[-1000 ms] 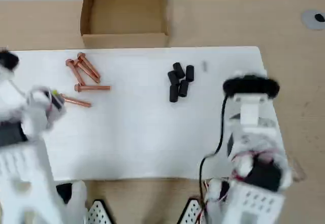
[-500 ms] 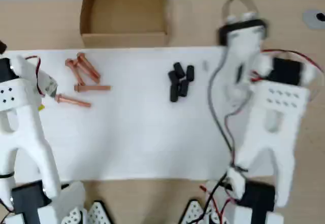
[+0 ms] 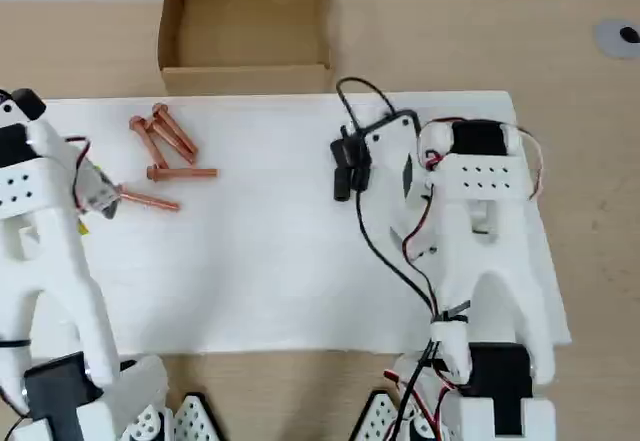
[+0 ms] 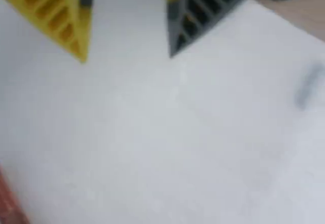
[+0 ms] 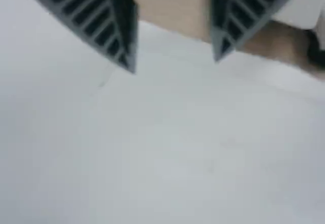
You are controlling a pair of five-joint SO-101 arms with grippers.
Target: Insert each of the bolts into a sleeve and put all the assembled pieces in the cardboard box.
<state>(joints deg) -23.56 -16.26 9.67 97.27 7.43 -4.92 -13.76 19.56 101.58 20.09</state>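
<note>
Several copper bolts point(image 3: 165, 141) lie on the left part of the white sheet point(image 3: 270, 261); one bolt point(image 3: 150, 200) lies apart, nearest the left arm. My left gripper point(image 3: 101, 195) sits just beside that bolt's end. In the left wrist view it point(image 4: 127, 56) is open over bare sheet, one finger yellow and one dark, with a copper edge point(image 4: 7, 210) at the border. Black sleeves point(image 3: 343, 179) lie clustered mid-sheet, partly covered by my right gripper point(image 3: 358, 159). That gripper point(image 5: 174, 64) is open in its wrist view, with nothing between the fingers. The empty cardboard box point(image 3: 246, 63) stands behind the sheet.
Black and red cables point(image 3: 385, 251) trail from the right arm across the sheet. A grey disc point(image 3: 616, 37) is set in the wooden table at the far right. Both arm bases point(image 3: 300, 416) stand at the near edge.
The right arm rose from near its base, swung out past the sheet's far edge, then came back left onto the sleeves. The left arm unfolded and settled beside the lone bolt.
</note>
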